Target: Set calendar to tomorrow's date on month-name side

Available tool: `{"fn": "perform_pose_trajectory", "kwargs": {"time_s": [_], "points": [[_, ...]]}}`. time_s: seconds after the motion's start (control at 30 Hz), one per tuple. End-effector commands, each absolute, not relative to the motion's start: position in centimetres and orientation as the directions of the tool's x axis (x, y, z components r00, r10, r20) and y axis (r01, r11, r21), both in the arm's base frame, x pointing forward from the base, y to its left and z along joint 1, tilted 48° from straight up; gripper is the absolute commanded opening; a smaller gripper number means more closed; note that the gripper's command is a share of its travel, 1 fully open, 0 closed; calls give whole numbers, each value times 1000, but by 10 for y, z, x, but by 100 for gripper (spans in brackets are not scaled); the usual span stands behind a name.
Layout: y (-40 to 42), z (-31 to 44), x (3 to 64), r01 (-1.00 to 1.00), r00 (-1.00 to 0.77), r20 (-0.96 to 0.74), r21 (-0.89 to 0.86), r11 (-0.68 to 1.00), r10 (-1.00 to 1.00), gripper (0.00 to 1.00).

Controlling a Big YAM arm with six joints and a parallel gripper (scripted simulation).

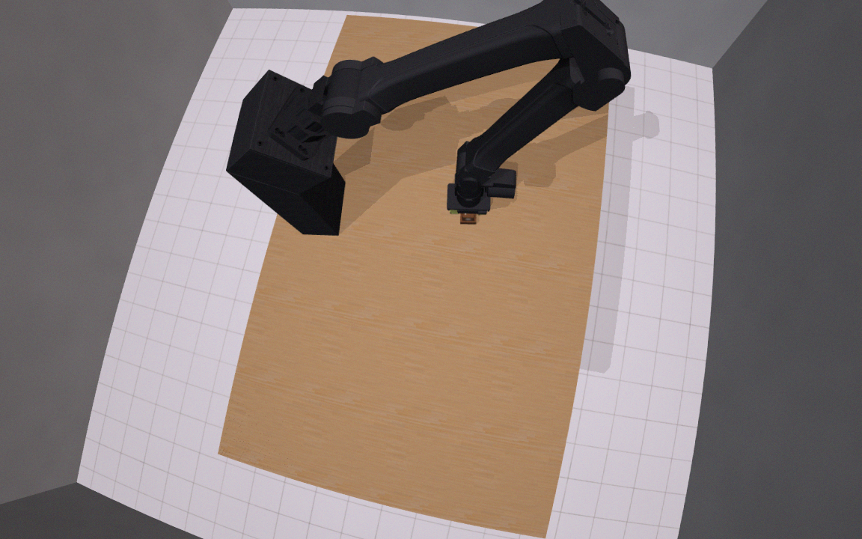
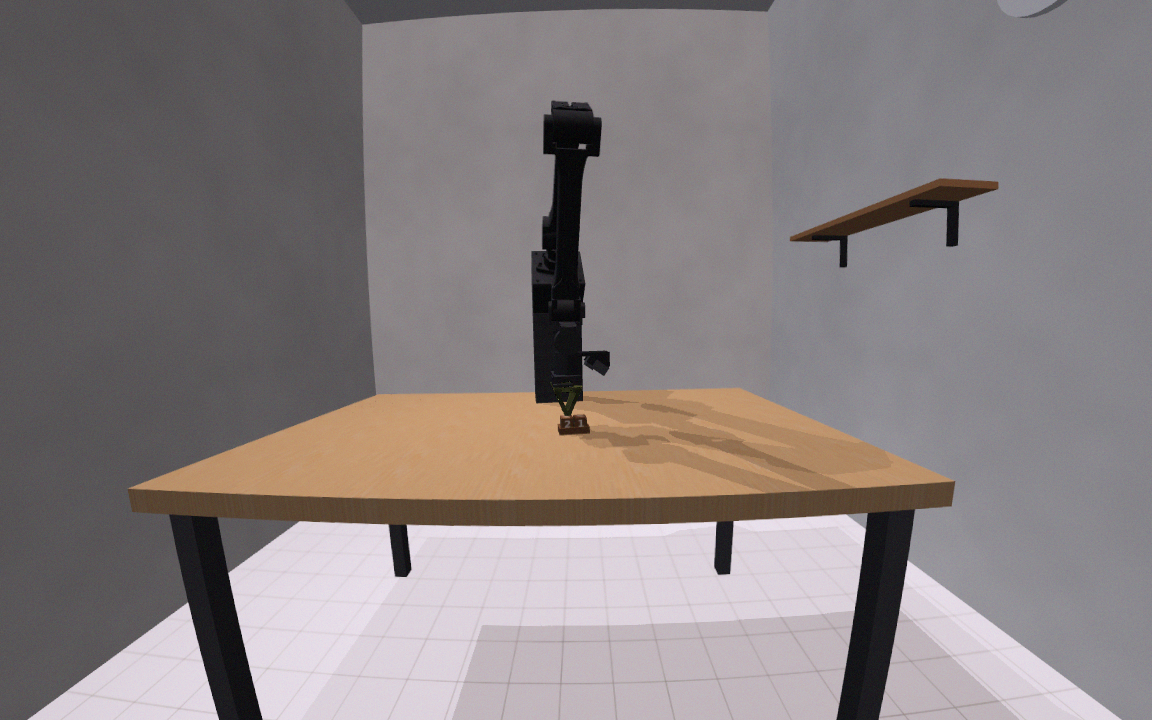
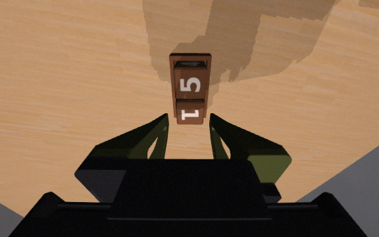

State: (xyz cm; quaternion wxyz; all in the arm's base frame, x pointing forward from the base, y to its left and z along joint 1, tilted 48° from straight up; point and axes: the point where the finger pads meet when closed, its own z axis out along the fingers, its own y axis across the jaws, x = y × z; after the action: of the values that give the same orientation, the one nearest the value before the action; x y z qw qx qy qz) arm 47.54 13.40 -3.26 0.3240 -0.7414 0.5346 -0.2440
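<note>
We have the small brown rectangular tray [image 1: 468, 222] [image 2: 573, 431] [image 3: 190, 56] sitting flat on the light wood-grained table [image 1: 420, 335] [image 2: 473, 465] [image 3: 77, 82]. Two brown cubes with white digits stand side by side in it. In the exterior view the tray's facing side shows 2 and 1; we can't read a month name, so can't confirm that's the date side. The wrist view gets the tops: 1 on the cube at the tray's near end [image 2: 567, 423] [image 3: 189, 114], 5 on its neighbor toward the tray's far end [image 2: 580, 422] [image 3: 190, 84].

Black gripper with dark green fingers [image 1: 468, 212] [image 2: 568, 413]: part-open, nothing held. It hangs over the tray's near end, tips spread to either side of that cube's line, table visible between them.

Handling, our guess: cubes light, stiff, smooth like painted wood, hard to damage but apt to slip or twist if pinched off-center. Best hold is on two opposite faces above the tray's long walls, square and centered, moderate squeeze. The neighbor sits tight, so a crooked lift could drag it. The tray is likely light too; fingers catching its wall could shove or tip it. Any turned cube should go down straight, between the tray walls, before release.
</note>
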Motion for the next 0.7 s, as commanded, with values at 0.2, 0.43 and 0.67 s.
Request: {"fn": "perform_pose_trajectory", "kwargs": {"time_s": [0.2, 0.43, 0.67], "points": [[139, -21, 476, -621, 318, 17, -751, -222, -948, 45], [139, -19, 478, -617, 318, 18, -755, -221, -948, 45], [139, -19, 478, -617, 318, 18, -755, -221, -948, 45]]}}
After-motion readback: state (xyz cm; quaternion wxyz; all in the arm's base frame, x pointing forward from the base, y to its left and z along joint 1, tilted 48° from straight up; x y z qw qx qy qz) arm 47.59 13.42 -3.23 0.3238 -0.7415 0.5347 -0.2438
